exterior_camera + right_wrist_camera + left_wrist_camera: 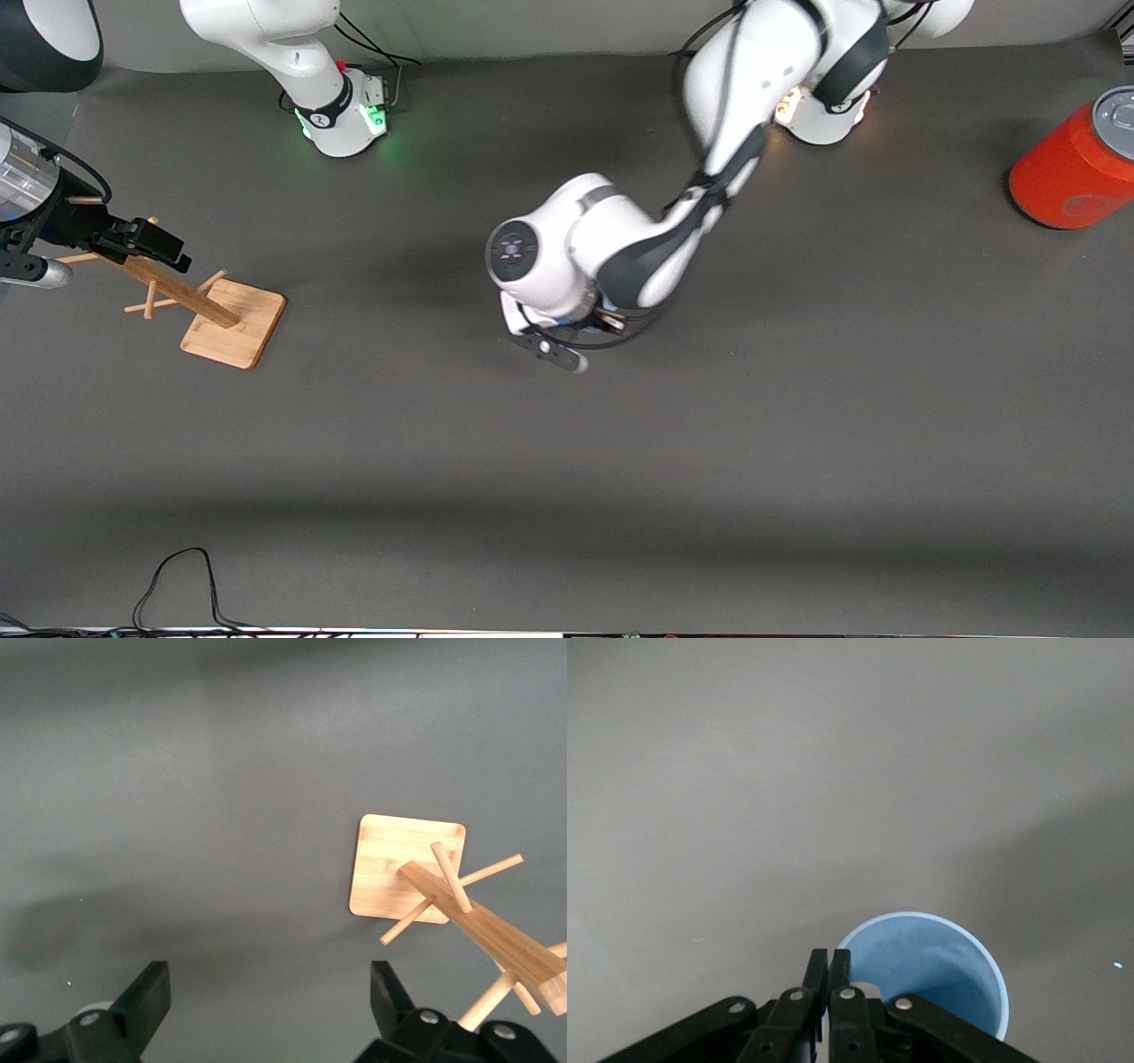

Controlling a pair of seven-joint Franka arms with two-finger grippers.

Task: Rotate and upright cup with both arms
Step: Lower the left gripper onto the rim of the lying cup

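The left arm (709, 177) reaches out from its base to the middle of the desk (797, 443) and bends straight down there. Its wrist hides the cup from the high camera. The left wrist view shows the cup (939, 970) held mouth up above the grey mat, with its darker blue inside open to view. The left gripper (828, 979) has its fingers (840, 970) pressed together on the cup's rim, one finger inside the wall and one outside, so it is pinching the rim.

The right arm (292, 53) waits at its own end of the desk. The right gripper (270, 997) hangs in the air over the wooden rack (213, 310), with its fingers (151, 992) spread wide and nothing between them. The rack has a square base flat on the mat and a slanted post with pegs sticking out of it.

An orange-red can (1076, 164) with a grey top stands near the desk's edge at the left arm's end, well apart from the cup. A thin black cable (177, 576) loops onto the mat at the edge nearest the front camera.
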